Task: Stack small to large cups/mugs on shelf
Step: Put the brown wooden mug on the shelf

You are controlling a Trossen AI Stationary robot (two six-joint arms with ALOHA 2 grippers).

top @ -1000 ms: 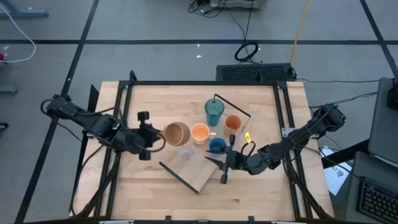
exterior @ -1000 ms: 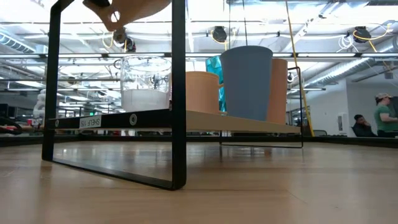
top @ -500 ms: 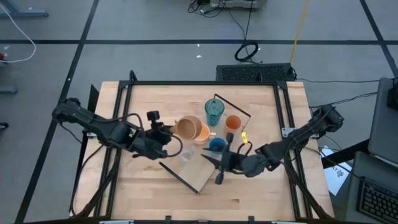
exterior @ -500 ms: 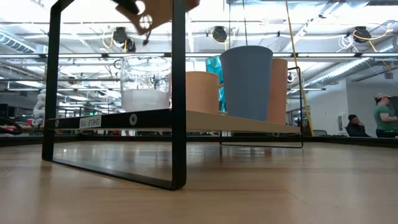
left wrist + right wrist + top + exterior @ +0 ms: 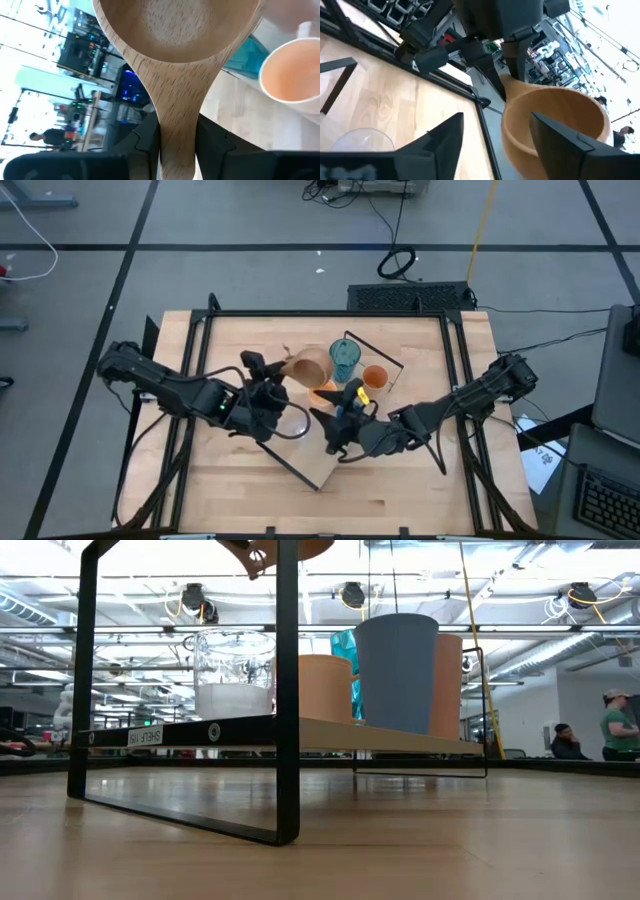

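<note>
Change: since a second ago the tan mug [image 5: 310, 365] has travelled right from beside the shelf's left end to above the row of cups, and the right hand [image 5: 340, 423] has shifted left toward it.
Left hand: the left hand [image 5: 268, 380] is pinched on the tan mug's wooden handle, its two dark fingers [image 5: 147, 137] pressed to either side of it in the left wrist view.
Tan mug: held in the air and tipped, its open mouth showing in the high view; only its underside [image 5: 275, 548] enters the low view at the top edge, above the shelf's black rail.
Right hand: spread wide, holding nothing, near the blue cup, its fingers [image 5: 445, 135] framing the tan mug in the right wrist view.
Shelf: the shelf [image 5: 318, 465] is a light-wood board set at a slant above the bench [image 5: 240, 335] on black legs, with black rails at its ends.
Teal tumbler: the teal tumbler [image 5: 344, 358] stands upright at the shelf's far end.
Orange cups: one orange cup [image 5: 374, 377] stands right of the tumbler; the other orange cup [image 5: 322, 391] is partly hidden under the mug.
Blue cup: the blue cup [image 5: 396, 670] stands upright on the shelf in the low view; the right arm hides it from above.
Clear cup: the clear cup [image 5: 234, 673] stands upright on the shelf's left part, apart from the others.
</note>
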